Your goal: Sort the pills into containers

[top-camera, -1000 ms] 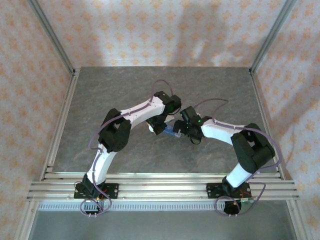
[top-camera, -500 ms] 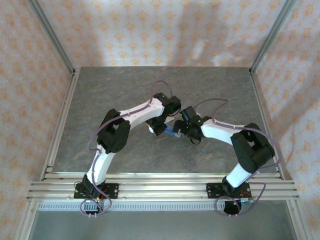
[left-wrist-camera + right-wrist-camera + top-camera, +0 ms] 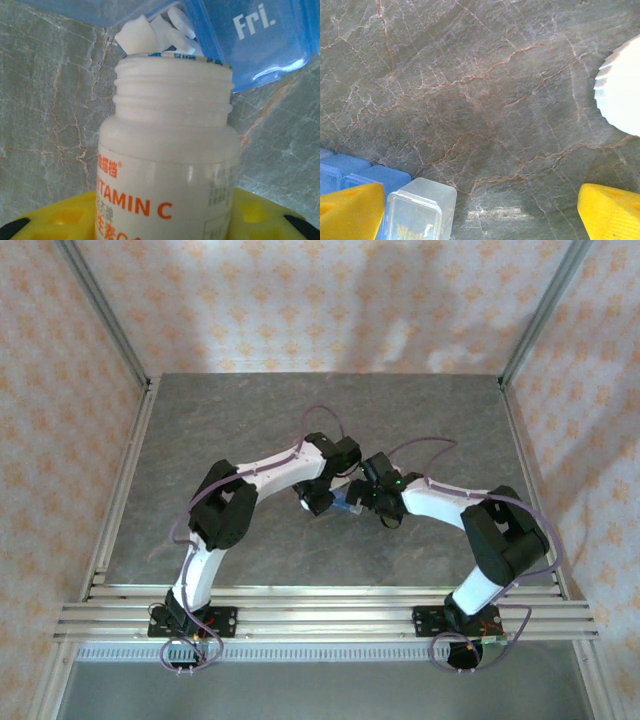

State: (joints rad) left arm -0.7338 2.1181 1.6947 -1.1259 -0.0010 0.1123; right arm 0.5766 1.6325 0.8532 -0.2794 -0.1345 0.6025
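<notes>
The pill box [image 3: 345, 503] lies near the middle of the bench [image 3: 240, 410], well apart from every corner and slightly closer to the near edge than the far one. From above only a small blue patch of it shows, squeezed between the two grippers. That patch seems to run across from one gripper to the other, though its exact long axis cannot be told there.

In the left wrist view the pill box [image 3: 260, 35] stretches along the top of the frame, sloping down to the right, with a lid marked "Fri." in white facing the camera. White pills [image 3: 160, 30] crowd against the blue plastic beside that lid.

Just under them is the open threaded mouth of a white bottle [image 3: 170, 165] labelled "VITAMIN C" in orange. The mouth points straight at the box and its rim touches or nearly touches it.

The left gripper [image 3: 318, 498] pinches this bottle, with its yellow fingers [image 3: 55, 220] on either side of the body.

In the right wrist view the pill box [image 3: 365, 172] shows as a row of blue compartments in the lower left corner. The row ends in a clear block [image 3: 420, 210] with blurred yellowish lettering.

The right gripper [image 3: 368, 498] has its fingers [image 3: 350, 210] spread wide, one over the blue row and the other well apart over bare bench, gripping nothing.

A white ribbed cap [image 3: 622, 90] lies on the bench at the right side of that view.
</notes>
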